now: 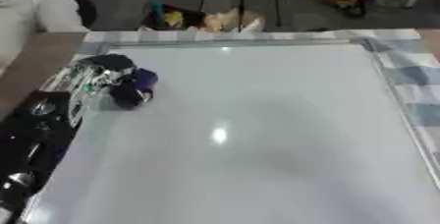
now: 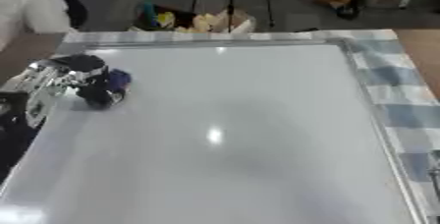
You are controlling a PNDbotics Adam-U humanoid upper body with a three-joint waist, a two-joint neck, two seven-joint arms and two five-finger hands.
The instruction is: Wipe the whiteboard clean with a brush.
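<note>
A large whiteboard [image 1: 258, 134] lies flat and fills most of both views; its surface looks white with no marks that I can make out. My left hand [image 1: 99, 78] reaches in from the left edge and rests near the board's upper left. Its fingers are curled round a dark blue brush [image 1: 135, 90] that touches the board. My left arm [image 1: 34, 134] runs down the left side. A bit of my right hand shows at the right edge of the right eye view.
A blue and white checked cloth [image 1: 412, 78] lies under the board along the right and far edges. Brown table [image 1: 34, 61] shows at the left. A person in white [image 1: 26, 12] stands at the far left. Boxes and coloured things [image 1: 206, 19] sit on the floor beyond.
</note>
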